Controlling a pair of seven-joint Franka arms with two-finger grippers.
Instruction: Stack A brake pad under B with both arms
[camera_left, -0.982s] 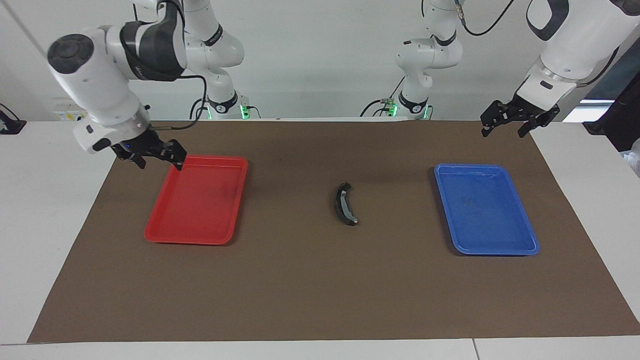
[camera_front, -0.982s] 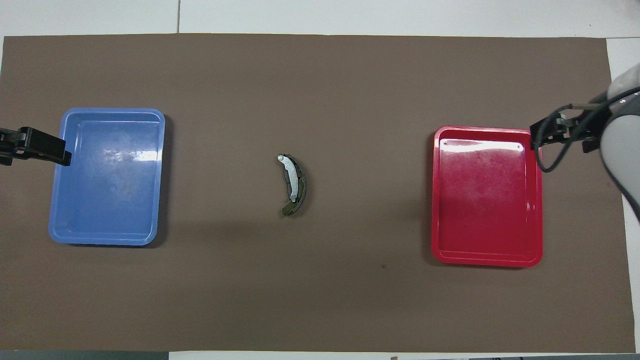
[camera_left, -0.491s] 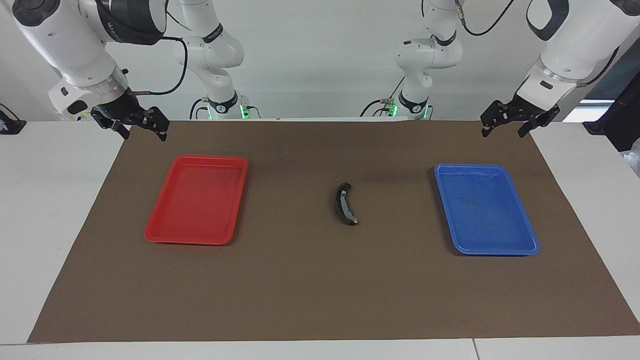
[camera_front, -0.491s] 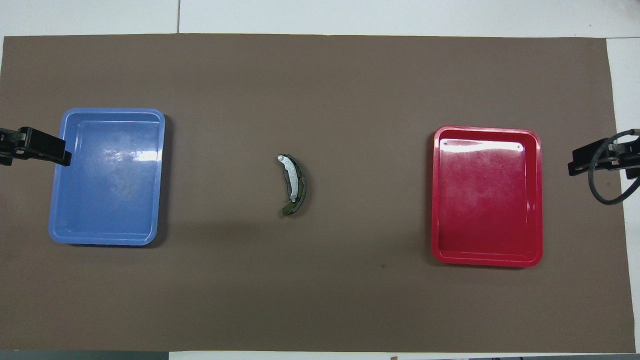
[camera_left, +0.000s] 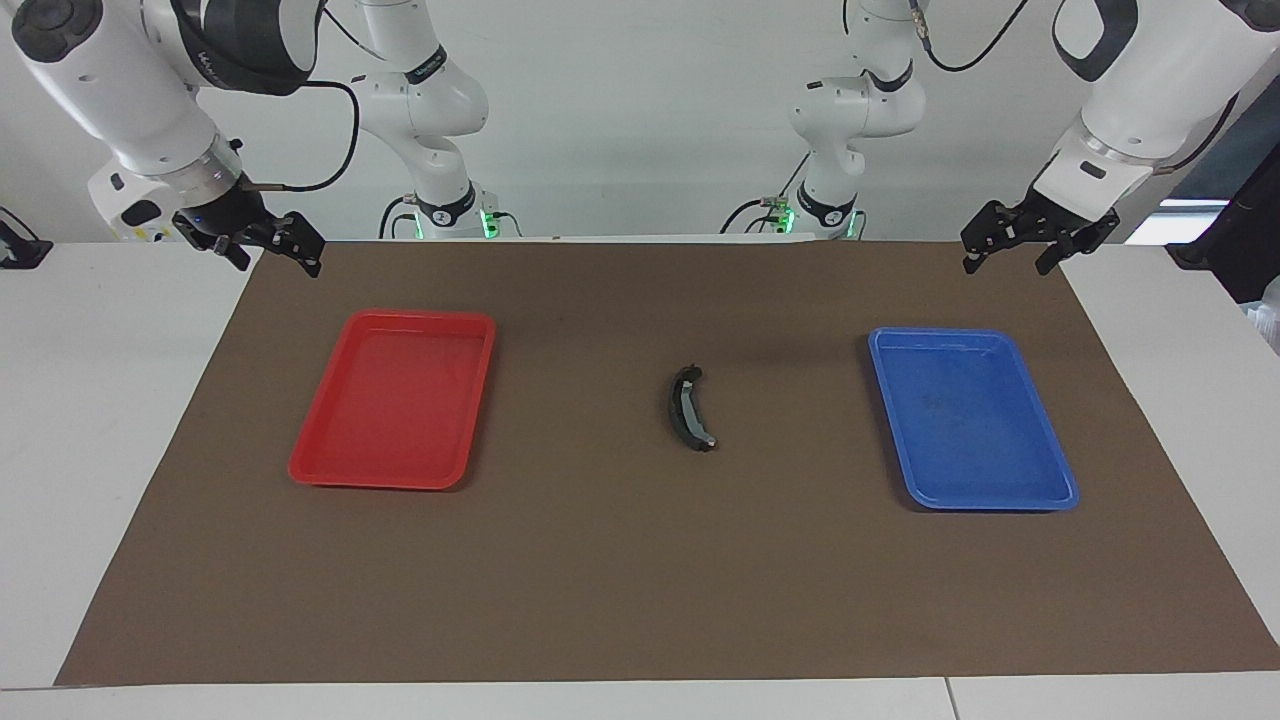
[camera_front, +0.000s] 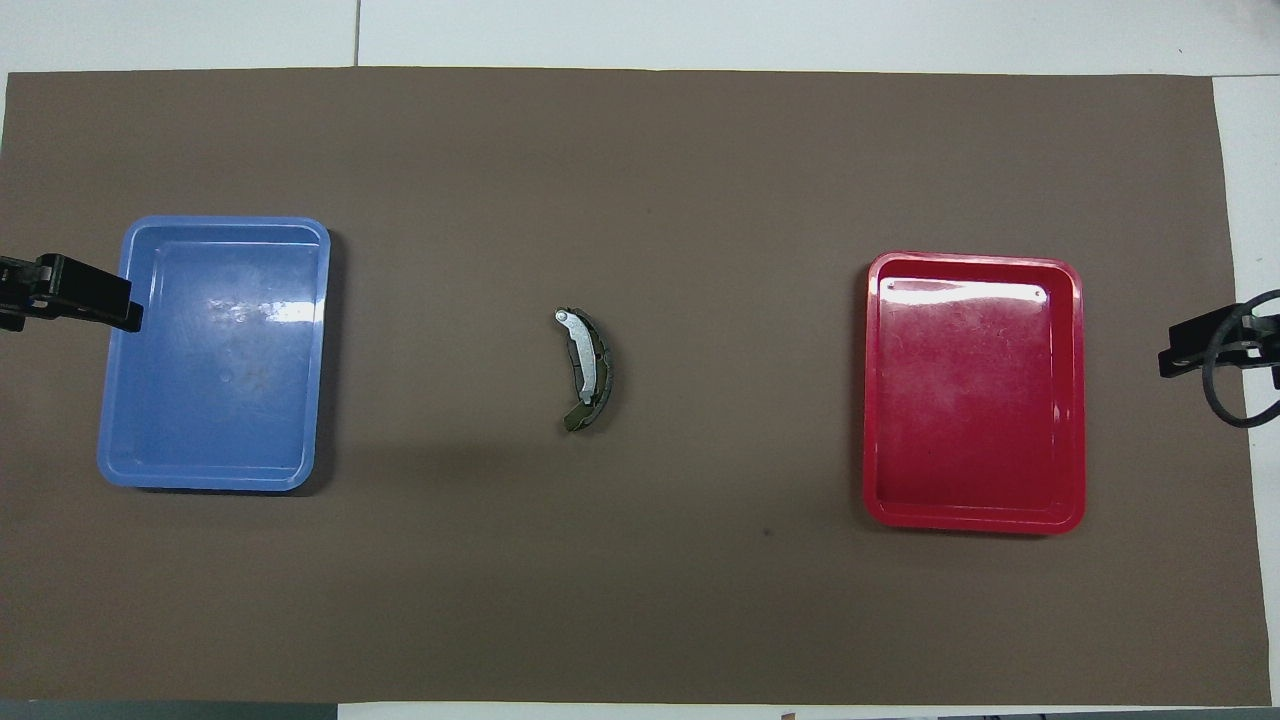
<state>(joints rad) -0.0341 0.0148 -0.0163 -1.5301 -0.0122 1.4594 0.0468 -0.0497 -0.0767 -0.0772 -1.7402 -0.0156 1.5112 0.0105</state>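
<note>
Facing view: the curved black crescent brake pad lies mid-mat between both trays, long axis running toward the robots. Left gripper (camera_left: 1036, 243) and right gripper (camera_left: 262, 243) hang open, empty, about equally distant.

Overhead view: it is the only pad on the mat.

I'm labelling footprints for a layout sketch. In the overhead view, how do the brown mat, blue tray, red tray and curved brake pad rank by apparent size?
1. Brown paper mat, by far the largest.
2-3. Blue plastic tray and red plastic tray: they look alike, so I won't rank them.
4. Curved black brake pad, smallest.
</note>
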